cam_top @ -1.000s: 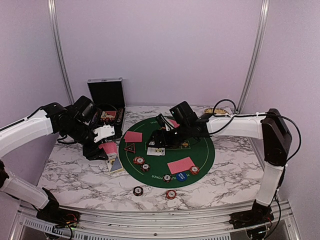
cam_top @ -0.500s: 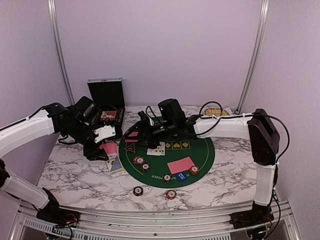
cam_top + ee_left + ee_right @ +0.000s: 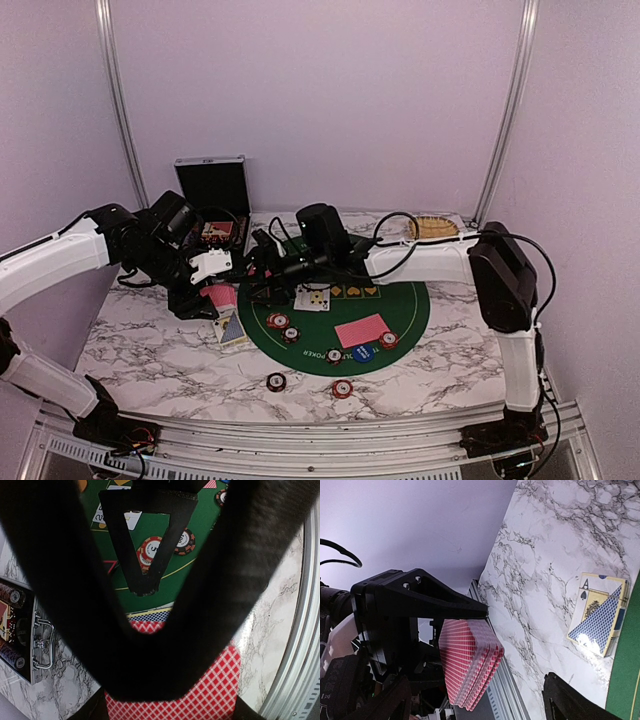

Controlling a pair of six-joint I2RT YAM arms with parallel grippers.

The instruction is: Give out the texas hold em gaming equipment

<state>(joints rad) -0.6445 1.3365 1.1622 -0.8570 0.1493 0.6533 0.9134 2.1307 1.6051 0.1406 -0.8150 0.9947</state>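
Observation:
My left gripper (image 3: 205,292) (image 3: 168,670) is shut on a deck of red-backed cards (image 3: 217,296) (image 3: 200,695) and holds it above the marble at the mat's left edge. My right gripper (image 3: 262,278) (image 3: 475,702) is open and empty, its jaws wide apart right beside that deck (image 3: 470,665). The green round mat (image 3: 400,305) carries a red-backed card (image 3: 360,330), face-up cards (image 3: 312,298), chips (image 3: 283,326) and a blue button (image 3: 361,352). A dark triangular outline (image 3: 125,545) shows in the left wrist view. I cannot tell whether it is the marker or a right finger.
A blue-backed card pile (image 3: 232,330) (image 3: 600,622) lies on the marble at the mat's left edge. Two chips (image 3: 276,381) (image 3: 341,388) lie off the mat at the front. The black case (image 3: 212,190) stands open at the back left, and the wicker basket (image 3: 432,228) at the back right.
My right gripper has swung left across the mat, from its middle to just beside the deck in my left gripper. The left arm has barely moved.

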